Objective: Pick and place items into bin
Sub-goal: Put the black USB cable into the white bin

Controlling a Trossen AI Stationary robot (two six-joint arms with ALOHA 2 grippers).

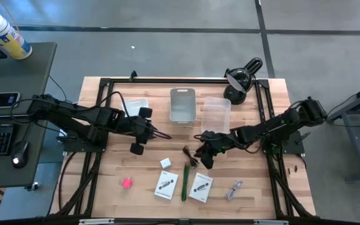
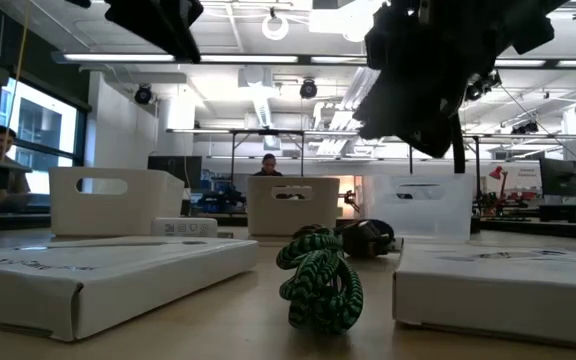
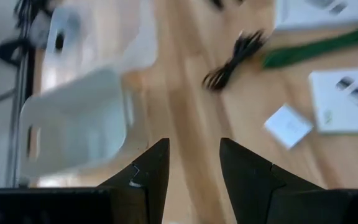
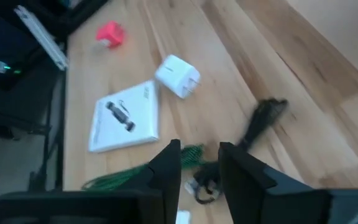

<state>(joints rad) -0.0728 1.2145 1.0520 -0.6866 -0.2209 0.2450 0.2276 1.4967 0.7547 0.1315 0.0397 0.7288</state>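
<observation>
Left pincer [image 1: 144,131]: hung above the surface's left half, between the far-edge bins and the small things along the near edge. In its wrist view its two fingers [image 3: 151,171] stood spread with a clear gap, nothing between them.
Right pincer [image 1: 204,152]: hung over the middle of the surface, above the black cable [image 1: 189,156]. Its wrist view showed the fingers [image 4: 166,165] slightly apart with the black cable lying below the gap, pinching nothing.
Black cable: lay loose on the wood near the middle, just beyond the far end of the green cord bundle.
Green cord bundle: lay near the near edge, between the two white cards.
White cards: one [image 1: 165,185] to the left of the green cord, the other [image 1: 200,187] to its right, both flat, with dark print.
White cube [image 1: 165,163]: sat just beyond the left card, apart from it.
Pink block [image 1: 127,183]: sat toward the near-left corner, well apart from the cards.
Small bundled grey cable: lay toward the near-right corner, to the right of the right card.
Bins: a grey bin [image 1: 182,105] at the middle of the far edge, a clear bin [image 1: 216,111] just to its right, a white bin [image 1: 136,105] to its left, partly hidden by the left arm. Whether any held anything could not be told.
Black desk lamp [image 1: 239,80]: stood at the far-right corner.
</observation>
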